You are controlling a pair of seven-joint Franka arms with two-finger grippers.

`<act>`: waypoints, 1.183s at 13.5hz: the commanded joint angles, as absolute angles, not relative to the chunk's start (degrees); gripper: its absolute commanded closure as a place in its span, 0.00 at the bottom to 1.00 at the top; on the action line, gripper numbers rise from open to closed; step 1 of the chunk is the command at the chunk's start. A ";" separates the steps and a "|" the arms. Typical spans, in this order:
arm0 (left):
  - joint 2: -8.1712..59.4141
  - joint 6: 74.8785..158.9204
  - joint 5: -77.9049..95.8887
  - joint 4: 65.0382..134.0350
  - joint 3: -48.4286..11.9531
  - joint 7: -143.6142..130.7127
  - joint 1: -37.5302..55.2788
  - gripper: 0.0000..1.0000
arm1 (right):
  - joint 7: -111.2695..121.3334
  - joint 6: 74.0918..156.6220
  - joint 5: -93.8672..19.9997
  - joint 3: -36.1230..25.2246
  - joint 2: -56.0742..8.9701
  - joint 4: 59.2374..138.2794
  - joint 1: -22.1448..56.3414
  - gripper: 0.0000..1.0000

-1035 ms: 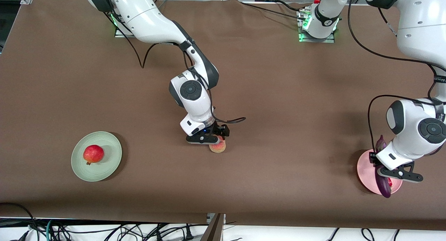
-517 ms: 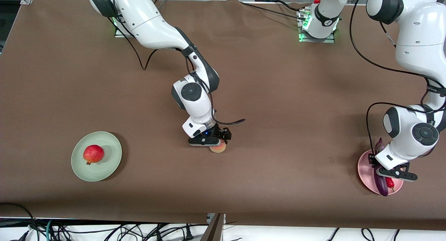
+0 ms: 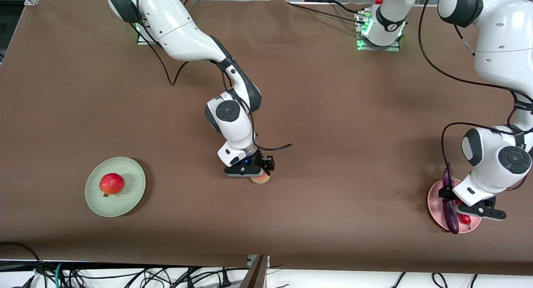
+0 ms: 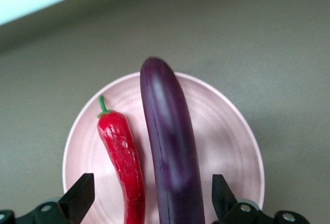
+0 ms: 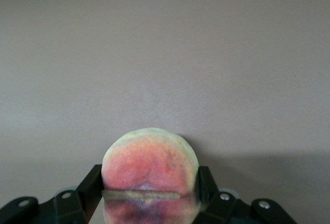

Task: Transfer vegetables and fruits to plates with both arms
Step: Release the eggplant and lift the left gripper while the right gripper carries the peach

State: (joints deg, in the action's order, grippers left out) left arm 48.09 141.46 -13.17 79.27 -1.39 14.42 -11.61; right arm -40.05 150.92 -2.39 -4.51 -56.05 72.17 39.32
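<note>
The right gripper (image 5: 149,195) squeezes the round yellowish-pink peach (image 5: 149,159) sitting between its fingers, while the left gripper (image 4: 149,203) hangs wide open.

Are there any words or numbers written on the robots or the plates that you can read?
Left arm: a thin strip of tiny writing near its wrist, too small to read.
Left arm's base column: a small dark mark, too small to read.
Green plate, pink plate, pomegranate, peach, eggplant, chili pepper: no writing.
</note>
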 commanded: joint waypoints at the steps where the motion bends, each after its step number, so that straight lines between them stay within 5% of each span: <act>1: 42.21 132.93 -9.69 79.72 -3.16 14.24 -11.51 0.00 | -37.46 145.85 -2.02 -6.67 -55.64 69.79 39.11 0.75; 3: 37.73 124.76 -5.99 79.63 -3.95 14.06 -10.99 0.00 | -30.89 133.04 -2.20 -8.25 -53.02 67.86 37.46 0.75; 7: 30.08 112.36 -5.71 79.54 -9.65 7.24 -10.72 0.00 | -14.45 121.31 -2.46 -9.48 -47.47 71.79 27.97 0.75; 13: 19.87 91.08 -6.33 79.45 -18.36 -2.79 -9.50 0.00 | 9.29 118.74 -3.51 -10.90 -46.41 74.18 12.06 0.75; 16: 15.85 89.82 -5.36 80.24 -16.71 -4.31 -7.84 0.00 | 10.72 118.65 -3.87 -10.99 -46.32 75.06 11.34 0.75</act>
State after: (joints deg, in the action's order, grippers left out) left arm 19.49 89.93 -6.29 78.12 -18.29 -3.65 -8.89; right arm 10.04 119.56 -3.27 -11.84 -48.38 72.84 10.59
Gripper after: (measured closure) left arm 0.000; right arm 0.220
